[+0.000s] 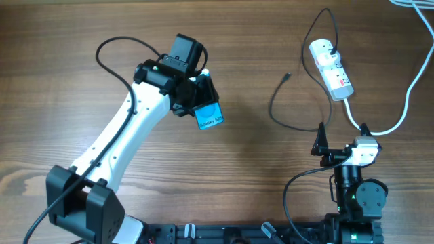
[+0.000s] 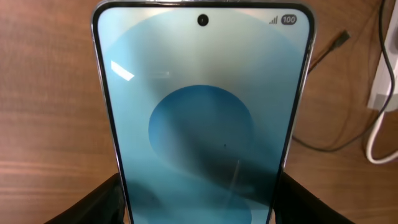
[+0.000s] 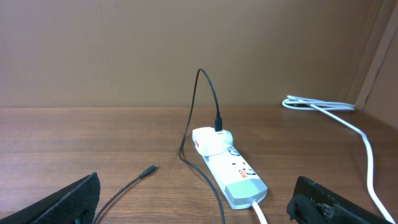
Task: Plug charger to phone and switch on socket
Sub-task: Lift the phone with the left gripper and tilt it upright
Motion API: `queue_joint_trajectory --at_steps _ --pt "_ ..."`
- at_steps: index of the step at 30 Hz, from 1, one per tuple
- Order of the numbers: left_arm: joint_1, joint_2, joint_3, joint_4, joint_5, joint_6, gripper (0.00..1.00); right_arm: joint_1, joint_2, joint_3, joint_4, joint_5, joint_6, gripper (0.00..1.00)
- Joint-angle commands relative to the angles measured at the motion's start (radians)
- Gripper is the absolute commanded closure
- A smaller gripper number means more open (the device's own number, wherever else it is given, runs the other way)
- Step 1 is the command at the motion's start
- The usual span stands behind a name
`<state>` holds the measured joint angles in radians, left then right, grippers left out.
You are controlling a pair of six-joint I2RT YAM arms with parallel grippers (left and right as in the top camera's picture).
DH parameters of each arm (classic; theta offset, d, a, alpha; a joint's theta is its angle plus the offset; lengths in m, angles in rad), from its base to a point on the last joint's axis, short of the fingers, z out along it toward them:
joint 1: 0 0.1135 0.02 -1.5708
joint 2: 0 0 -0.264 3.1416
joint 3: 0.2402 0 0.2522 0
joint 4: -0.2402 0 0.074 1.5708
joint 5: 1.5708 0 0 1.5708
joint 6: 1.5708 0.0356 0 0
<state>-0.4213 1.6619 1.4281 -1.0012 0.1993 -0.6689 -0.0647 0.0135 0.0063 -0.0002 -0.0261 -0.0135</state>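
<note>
My left gripper (image 1: 201,102) is shut on the phone (image 1: 209,116) and holds it above the table left of centre. In the left wrist view the phone's teal-blue screen (image 2: 205,124) fills the frame, with a black finger against each long edge. The socket, a white power strip (image 1: 333,70), lies at the far right. The charger's white adapter (image 1: 320,49) sits in it, and the black cable loops to a free connector tip (image 1: 288,76). My right gripper (image 1: 341,139) is open and empty, near the front, facing the socket (image 3: 231,169) and the tip (image 3: 149,170).
The socket's thick white cord (image 1: 407,95) runs off to the right and back, and it also shows in the right wrist view (image 3: 348,121). The table is brown wood (image 1: 258,169). The cable tip (image 2: 341,38) and the socket's edge (image 2: 387,81) show beyond the phone in the left wrist view.
</note>
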Motion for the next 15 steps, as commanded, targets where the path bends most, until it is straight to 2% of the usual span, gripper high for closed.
queue_joint_trajectory --at_steps 1,10,15 --pt "0.05 -0.041 0.0 -0.02 0.132 -0.028 0.51 -0.006 -0.01 -0.001 0.003 -0.013 -0.012 0.0" --pt "0.203 -0.041 0.0 -0.048 0.43 -0.018 0.53 -0.006 -0.01 -0.001 0.003 -0.013 -0.012 0.0" --pt "0.281 -0.041 0.0 -0.055 0.508 -0.016 0.54 -0.006 -0.01 -0.001 0.003 -0.013 -0.013 0.0"
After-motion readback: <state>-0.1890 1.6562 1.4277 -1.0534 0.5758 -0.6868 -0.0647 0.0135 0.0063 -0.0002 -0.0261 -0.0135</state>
